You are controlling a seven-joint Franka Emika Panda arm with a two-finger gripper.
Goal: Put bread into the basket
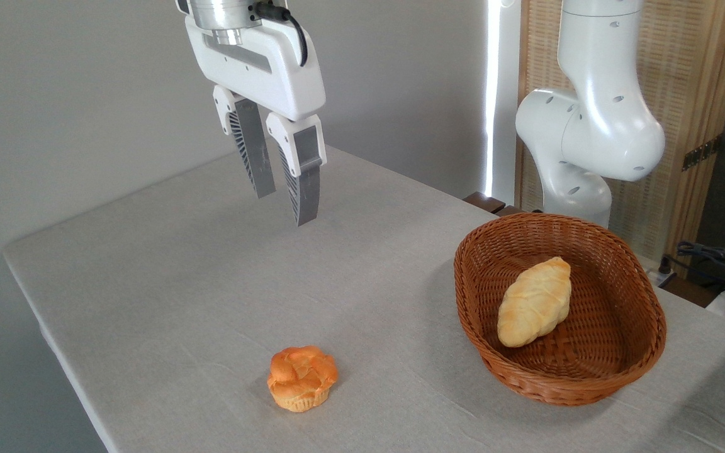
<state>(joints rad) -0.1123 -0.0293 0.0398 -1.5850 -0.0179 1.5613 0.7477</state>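
Grey table lies mostly bare; at three o'clock the basket holds the bread (lying loose), bun at six, gripper empty, fully open, high at eleven.

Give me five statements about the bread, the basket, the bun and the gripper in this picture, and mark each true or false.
1. The bread lies inside the basket. True.
2. The gripper is shut on the bread. False: it hangs empty above the table, its fingers fully open, far to the left of the basket.
3. The round bun sits on the table, outside the basket. True.
4. The bun touches the basket's rim. False: bare tablecloth lies between them.
5. The basket holds two items. False: only the bread is in it.
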